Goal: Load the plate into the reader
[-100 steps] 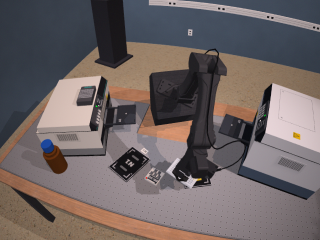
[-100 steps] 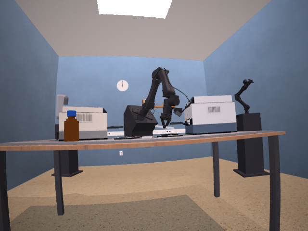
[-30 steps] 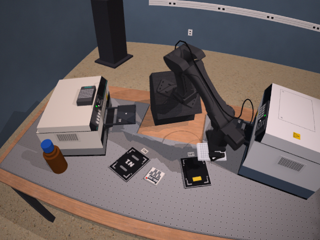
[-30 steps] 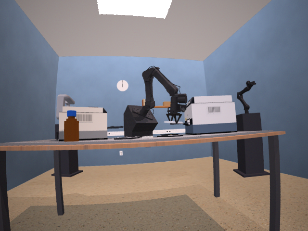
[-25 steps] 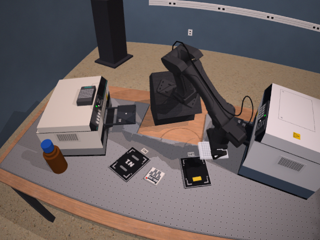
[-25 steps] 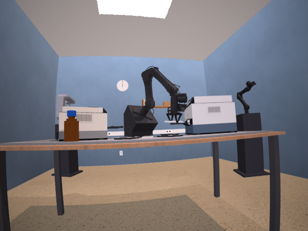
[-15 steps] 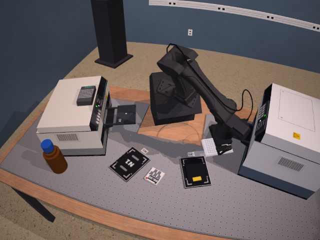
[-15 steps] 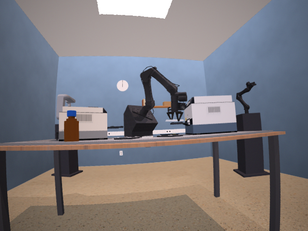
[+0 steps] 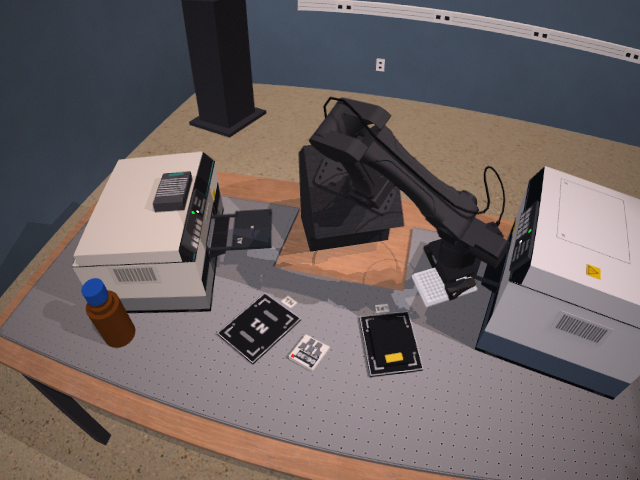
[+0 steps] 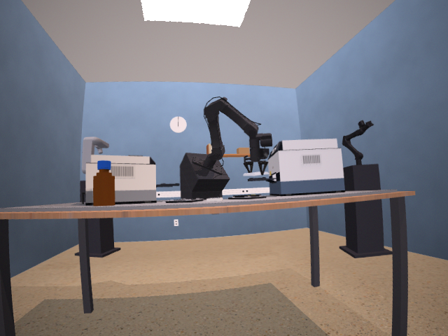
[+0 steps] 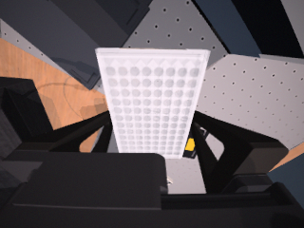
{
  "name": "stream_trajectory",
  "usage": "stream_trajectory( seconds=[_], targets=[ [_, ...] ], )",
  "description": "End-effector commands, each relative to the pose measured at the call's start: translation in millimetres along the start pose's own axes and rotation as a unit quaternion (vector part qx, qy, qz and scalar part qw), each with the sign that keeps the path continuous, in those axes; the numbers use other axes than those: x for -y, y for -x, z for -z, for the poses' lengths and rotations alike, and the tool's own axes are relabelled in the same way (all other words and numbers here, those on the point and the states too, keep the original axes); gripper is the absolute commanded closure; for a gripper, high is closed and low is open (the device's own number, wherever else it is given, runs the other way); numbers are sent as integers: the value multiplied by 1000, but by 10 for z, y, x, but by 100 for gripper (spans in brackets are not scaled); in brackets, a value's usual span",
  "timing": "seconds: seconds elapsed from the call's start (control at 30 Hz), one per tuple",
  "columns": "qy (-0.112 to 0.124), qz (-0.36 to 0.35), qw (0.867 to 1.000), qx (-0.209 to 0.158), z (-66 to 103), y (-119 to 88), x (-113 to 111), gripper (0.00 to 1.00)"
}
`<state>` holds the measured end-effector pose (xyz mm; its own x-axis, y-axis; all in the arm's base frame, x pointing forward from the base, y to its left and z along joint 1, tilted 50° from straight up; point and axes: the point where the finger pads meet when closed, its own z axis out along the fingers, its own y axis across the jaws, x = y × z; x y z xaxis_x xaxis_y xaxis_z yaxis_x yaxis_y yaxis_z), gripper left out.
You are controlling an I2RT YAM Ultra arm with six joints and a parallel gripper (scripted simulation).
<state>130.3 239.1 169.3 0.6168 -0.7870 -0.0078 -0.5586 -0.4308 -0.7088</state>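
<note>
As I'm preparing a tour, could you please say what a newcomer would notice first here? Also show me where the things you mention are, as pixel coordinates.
Probably the black jointed arm (image 9: 413, 167) (image 10: 235, 113) arching over the bench, its gripper (image 10: 255, 168) (image 11: 151, 114) holding a white gridded well plate (image 9: 430, 286) (image 10: 255, 173) (image 11: 152, 100) beside the right-hand machine. Next, the blue-capped brown bottle (image 9: 111, 320) (image 10: 103, 187) standing at the bench's left.

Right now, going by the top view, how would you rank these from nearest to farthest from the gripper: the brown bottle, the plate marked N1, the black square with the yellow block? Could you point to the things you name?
1. The black square with the yellow block (image 9: 390, 332), closest, nearer the right.
2. The N1 plate (image 9: 272, 330), mid-bench.
3. The brown bottle (image 9: 112, 322) (image 10: 103, 187), far left.
</note>
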Motion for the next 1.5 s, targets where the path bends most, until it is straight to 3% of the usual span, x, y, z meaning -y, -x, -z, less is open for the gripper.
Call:
stream_trajectory(
  seconds=[0.0,0.13,0.2,0.23,0.3,0.43,0.5,0.67,0.73,0.93,1.2,1.23,1.47],
  targets=[
    [13,29,999,12,11,106,-76,14],
    [1,29,999,28,94,149,-35,14],
    [12,44,999,29,60,208,-83,14],
    [7,50,998,22,70,226,-44,14],
    [12,65,998,13,-34,202,-193,14],
    [11,87,996,7,-72,222,-282,14],
    [-1,89,996,18,-7,318,-183,14],
    [-1,105,994,21,19,326,-269,14],
    [17,129,991,10,-71,351,-408,14],
    [0,145,989,21,1,568,-348,14],
    [5,185,983,19,50,663,-462,14],
    [-3,184,983,25,92,676,-445,14],
    [5,237,971,15,-5,744,-731,14]
  ],
)
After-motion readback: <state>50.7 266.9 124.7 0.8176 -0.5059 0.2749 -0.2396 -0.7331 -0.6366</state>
